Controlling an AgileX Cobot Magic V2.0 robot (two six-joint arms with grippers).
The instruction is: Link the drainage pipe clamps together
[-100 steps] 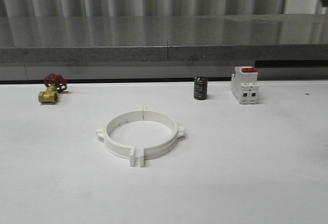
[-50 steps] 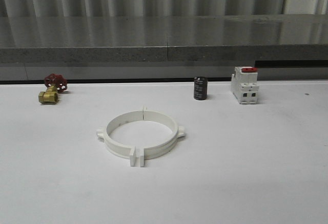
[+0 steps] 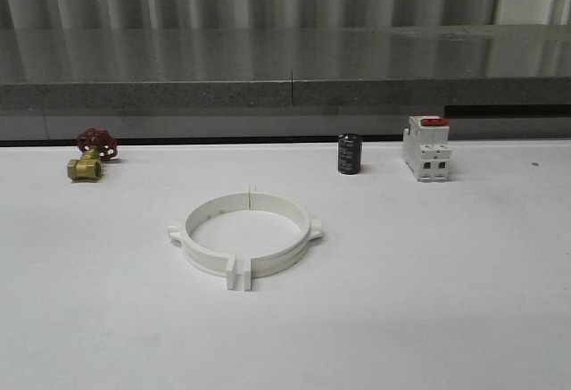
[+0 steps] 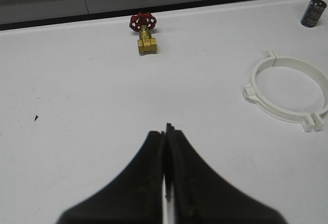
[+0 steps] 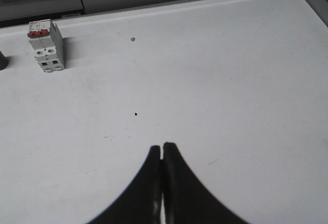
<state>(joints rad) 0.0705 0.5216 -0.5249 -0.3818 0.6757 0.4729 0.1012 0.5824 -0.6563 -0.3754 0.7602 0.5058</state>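
The two white drainage pipe clamps (image 3: 244,232) lie flat mid-table, their flanged tabs meeting at front and back so the halves form a ring with a narrow seam. The left wrist view catches that ring (image 4: 288,92) off to one side. My left gripper (image 4: 165,129) hovers over bare table, well apart from the ring, shut with nothing between its black fingers. My right gripper (image 5: 162,147) is also shut and holds nothing, above bare white table far from the clamps.
A brass valve with a red handwheel (image 3: 90,153) sits at the back left. At the back right stand a black cylinder (image 3: 349,153) and a white boxy switch with a red top (image 3: 426,147). A grey ledge (image 3: 285,87) borders the far edge.
A dark shape at the top right corner one second ago has left the front view. The clamps and other objects have not moved.
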